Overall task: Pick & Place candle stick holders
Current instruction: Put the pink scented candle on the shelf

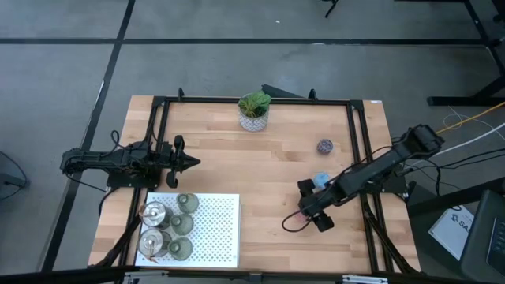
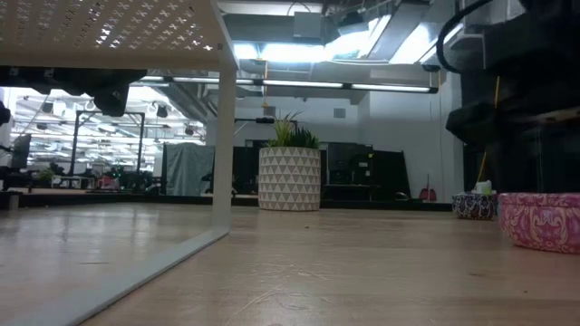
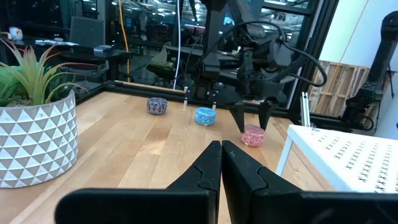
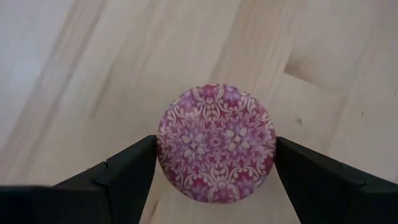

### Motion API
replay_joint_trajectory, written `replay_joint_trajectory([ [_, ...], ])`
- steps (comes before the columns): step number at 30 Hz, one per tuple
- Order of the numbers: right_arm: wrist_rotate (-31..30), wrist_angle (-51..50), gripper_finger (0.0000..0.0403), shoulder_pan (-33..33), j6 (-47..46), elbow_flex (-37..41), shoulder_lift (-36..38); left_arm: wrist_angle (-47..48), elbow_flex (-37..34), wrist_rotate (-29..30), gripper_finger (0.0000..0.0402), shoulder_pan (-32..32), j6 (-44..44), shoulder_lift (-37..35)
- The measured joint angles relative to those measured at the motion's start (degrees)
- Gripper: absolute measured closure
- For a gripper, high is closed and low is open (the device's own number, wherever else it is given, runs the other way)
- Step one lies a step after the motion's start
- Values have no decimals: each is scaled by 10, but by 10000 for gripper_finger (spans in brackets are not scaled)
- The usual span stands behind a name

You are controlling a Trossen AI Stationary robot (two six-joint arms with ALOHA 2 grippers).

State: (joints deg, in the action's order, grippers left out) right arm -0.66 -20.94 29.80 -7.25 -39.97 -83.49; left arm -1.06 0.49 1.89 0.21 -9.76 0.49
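A pink patterned candle stick holder [image 4: 216, 124] stands on the wooden table, right of centre [image 1: 290, 225]. My right gripper [image 4: 216, 152] slants down over it, open, with one finger on either side of its rim; I see no touch. In the left wrist view its fingertips [image 3: 241, 123] reach about the level of the holder's top [image 3: 252, 135]. A blue holder [image 1: 321, 180] and a speckled purple one [image 1: 324, 146] stand farther back on the table. Silver [image 1: 154, 213] and olive-grey [image 1: 187, 203] holders sit on a white perforated stand [image 1: 217, 229]. My left gripper [image 1: 189, 162] waits at the left, shut and level.
A green plant in a white patterned pot [image 1: 254, 112] stands at the table's far edge, in the middle. A black frame [image 1: 359, 142] runs along the table's sides. The white stand's leg [image 2: 222, 136] rises at the near left. Bare wood lies between the stand and the pink holder.
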Motion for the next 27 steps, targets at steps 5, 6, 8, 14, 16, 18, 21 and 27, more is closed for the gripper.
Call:
replay_joint_trajectory([
  [5,-2,21,82,0,1,0,-21,0,0,0,396,0,0,0],
  [6,-2,21,82,0,1,0,-24,0,0,0,396,0,0,0],
  [8,-3,23,82,0,2,0,-28,0,0,0,395,0,0,0],
  [14,-22,34,83,0,8,0,-31,0,0,0,395,0,0,0],
  [16,-24,34,89,0,15,0,-31,0,0,0,396,0,0,0],
  [18,-27,35,102,0,16,0,-31,0,0,0,395,0,0,0],
  [21,-32,39,118,0,17,0,-31,0,0,0,396,0,0,0],
  [27,-34,50,118,-7,17,-5,-31,0,0,0,396,0,0,0],
])
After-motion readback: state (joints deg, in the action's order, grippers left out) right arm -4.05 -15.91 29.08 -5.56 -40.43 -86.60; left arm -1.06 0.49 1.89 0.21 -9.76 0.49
